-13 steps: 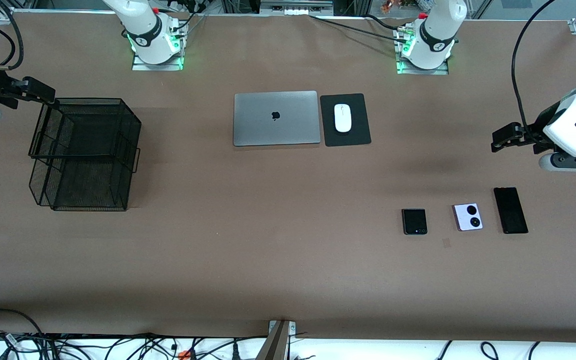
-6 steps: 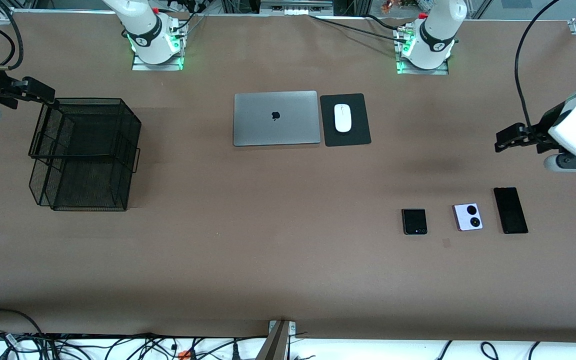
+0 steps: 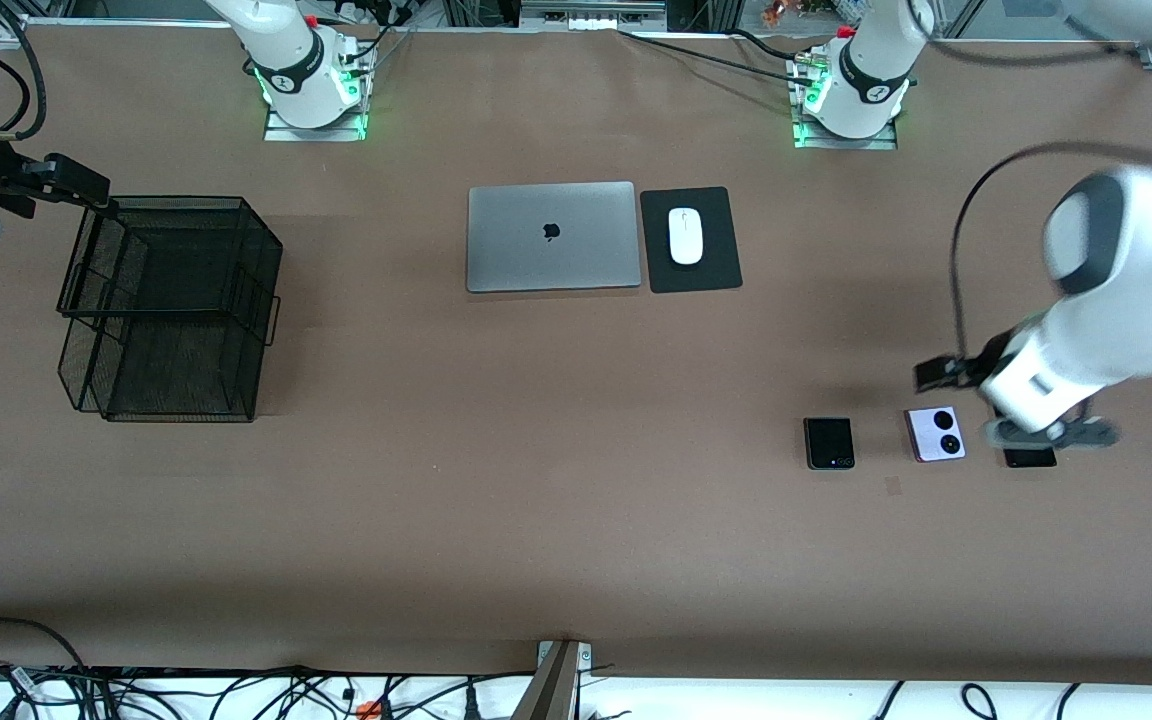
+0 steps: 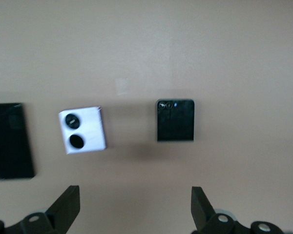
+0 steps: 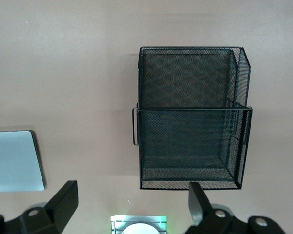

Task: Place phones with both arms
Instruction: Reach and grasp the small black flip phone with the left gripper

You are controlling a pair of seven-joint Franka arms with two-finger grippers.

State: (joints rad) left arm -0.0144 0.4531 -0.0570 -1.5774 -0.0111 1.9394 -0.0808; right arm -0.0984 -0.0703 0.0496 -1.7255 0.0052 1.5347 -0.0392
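Three phones lie in a row toward the left arm's end of the table — small black squarish flip phone, pale-lilac flip phone with two black circles, slim black slab phone. The left gripper hangs over them, fingers spread. The right gripper waits above the black mesh basket, likewise released.

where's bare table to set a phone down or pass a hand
Bare table runs wide between the mesh tray and the black flip phone, nearer the front camera than the laptop. It is crowded at the left arm's end: the lilac phone, the slab phone and the left gripper above.
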